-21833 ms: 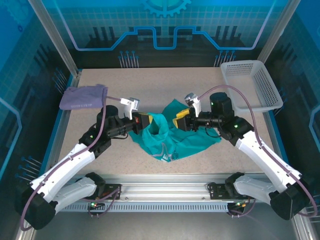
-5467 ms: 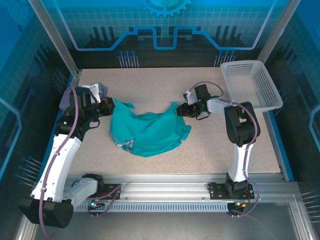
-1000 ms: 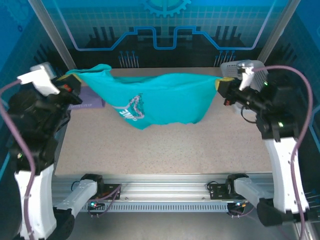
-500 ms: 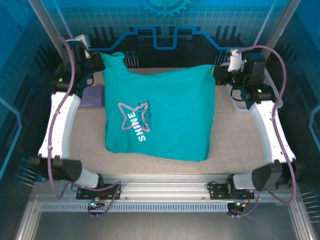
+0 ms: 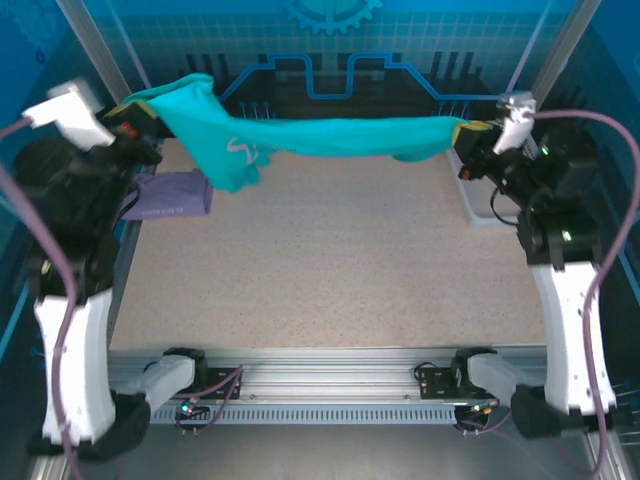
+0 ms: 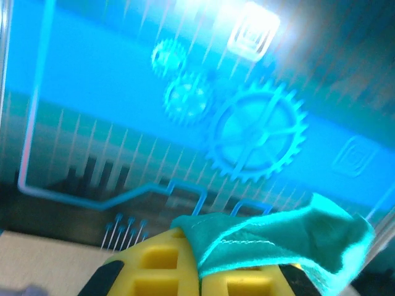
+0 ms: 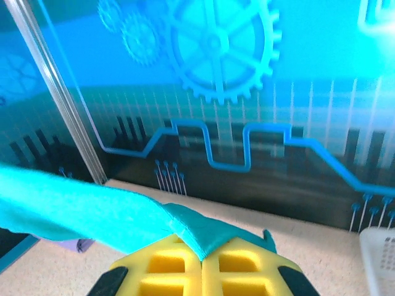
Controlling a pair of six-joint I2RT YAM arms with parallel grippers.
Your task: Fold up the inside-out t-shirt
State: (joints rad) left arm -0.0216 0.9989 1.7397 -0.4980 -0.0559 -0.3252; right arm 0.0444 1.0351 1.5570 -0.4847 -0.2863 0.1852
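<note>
Half a second ago the inside-out t-shirt (image 5: pixel 330 137) hung as a broad sheet. Now it stretches as a narrow band across the upper frame, well above the counter (image 5: pixel 330 270). At upper left the left jaws pinch one end, and at upper right the right jaws pinch the other. A lavender garment (image 5: pixel 168 195) lies on the counter's left edge.

The t-shirt (image 5: pixel 330 135) hangs strung above the table's (image 5: pixel 330 270) far side between the left gripper (image 5: pixel 135 115) and right gripper (image 5: pixel 462 135), a folded garment (image 5: pixel 168 195) lying at the table's left edge.
</note>
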